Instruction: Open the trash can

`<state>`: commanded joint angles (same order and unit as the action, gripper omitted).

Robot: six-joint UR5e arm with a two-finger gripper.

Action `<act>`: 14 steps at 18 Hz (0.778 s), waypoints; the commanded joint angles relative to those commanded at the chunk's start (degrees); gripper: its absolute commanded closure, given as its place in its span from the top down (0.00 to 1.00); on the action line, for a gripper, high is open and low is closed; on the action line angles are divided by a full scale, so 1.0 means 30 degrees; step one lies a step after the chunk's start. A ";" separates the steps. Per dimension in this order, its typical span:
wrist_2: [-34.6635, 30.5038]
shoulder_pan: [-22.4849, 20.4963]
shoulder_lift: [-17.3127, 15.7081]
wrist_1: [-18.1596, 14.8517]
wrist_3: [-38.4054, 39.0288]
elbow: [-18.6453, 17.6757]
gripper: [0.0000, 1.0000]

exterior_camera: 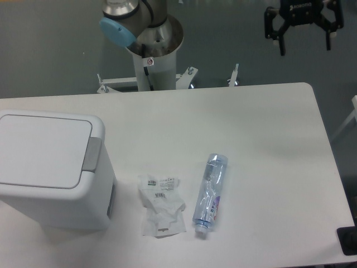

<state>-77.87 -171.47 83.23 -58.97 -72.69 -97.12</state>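
Crumpled clear wrapper (160, 212) w/ small printed labels lies near the front edge of the white counter (268, 139), just left of a crushed clear plastic bottle (210, 194) lying on its side, cap end toward the front. Only one view, a fixed overhead cam. Front left stands the trash can (53, 170): big white boxy bin, rounded corners, flat lid shut, grey push bar (92, 153) along its right edge. Robot base column (153, 50) rises behind the counter's far edge, top centre. The fingers (304, 40) hang top right, off past the far edge, well apart from the bin; they're spread open and hold nothing. Step in hand, as I judge it: reach for the bin, not yet begun. To do it well, bring the fingers across to the left, above the grey bar, approx. centred along its length, then press straight down; closing them first would likely give a firmer push tip. Keep the path high enough to clear bottle & wrapper. Text: wrapper labels have barcode-like marks, too small to read; bottle label shows colour but no legible words; a small sticker on the base column is unreadable.
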 joint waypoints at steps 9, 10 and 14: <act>0.0000 0.0175 0.0147 0.0029 0.1692 0.0088 1.00; 0.0029 0.0321 0.0117 0.0029 0.2540 0.0088 1.00; 0.0029 0.1492 0.0117 0.0059 0.6436 0.0234 1.00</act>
<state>-77.78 -167.00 83.58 -58.80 -53.38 -96.42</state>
